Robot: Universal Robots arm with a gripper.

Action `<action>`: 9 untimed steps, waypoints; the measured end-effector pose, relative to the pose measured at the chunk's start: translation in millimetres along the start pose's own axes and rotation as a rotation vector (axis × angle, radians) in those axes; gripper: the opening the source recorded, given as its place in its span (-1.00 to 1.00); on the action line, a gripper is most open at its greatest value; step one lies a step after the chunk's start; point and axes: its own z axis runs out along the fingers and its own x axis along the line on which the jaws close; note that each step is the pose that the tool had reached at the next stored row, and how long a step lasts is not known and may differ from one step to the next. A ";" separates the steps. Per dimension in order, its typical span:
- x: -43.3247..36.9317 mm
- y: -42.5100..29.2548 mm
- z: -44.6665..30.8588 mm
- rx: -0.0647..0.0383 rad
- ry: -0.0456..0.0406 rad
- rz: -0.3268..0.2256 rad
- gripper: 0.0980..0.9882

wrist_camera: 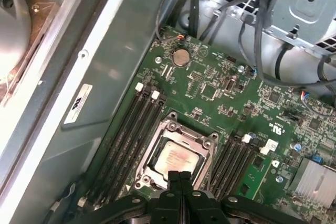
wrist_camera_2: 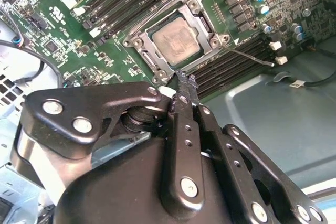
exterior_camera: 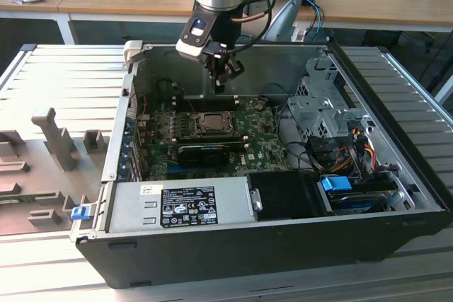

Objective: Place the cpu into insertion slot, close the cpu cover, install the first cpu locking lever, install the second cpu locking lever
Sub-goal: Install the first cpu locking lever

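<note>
The cpu (wrist_camera_2: pixel 176 43) (wrist_camera: pixel 176 158), a silver-grey square chip, lies flat in the insertion slot (exterior_camera: pixel 212 124) on the green board. The silvery cpu cover (wrist_camera_2: pixel 206 24) (wrist_camera: pixel 206 141) lies down around it as a frame. One thin wire locking lever (wrist_camera_2: pixel 247 56) sticks out from a corner of the socket over the memory slots. Another lever (wrist_camera_2: pixel 155 17) runs along the socket's side. My gripper (exterior_camera: pixel 221 84) (wrist_camera_2: pixel 184 83) (wrist_camera: pixel 180 177) hangs just above the socket's edge, apart from it, fingers shut with nothing between them.
Long black memory slots (wrist_camera: pixel 131 135) flank the socket. A long black card (exterior_camera: pixel 212 152) lies in front of it in the exterior view. The case walls (exterior_camera: pixel 283 68), a drive cage (exterior_camera: pixel 318 107), cables (exterior_camera: pixel 354 146) and the power supply (exterior_camera: pixel 184 206) close in the board.
</note>
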 end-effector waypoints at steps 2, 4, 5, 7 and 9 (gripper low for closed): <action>0.0 0.0 0.0 0.000 0.0011 -0.021 -0.98; 0.0 0.0 0.0 0.000 0.0021 -0.043 -0.98; 0.0 0.0 0.0 0.000 0.0025 -0.051 -0.98; 0.0 0.0 0.0 0.001 0.0045 -0.094 -0.98; 0.0 0.0 0.0 0.001 0.0054 -0.114 -0.98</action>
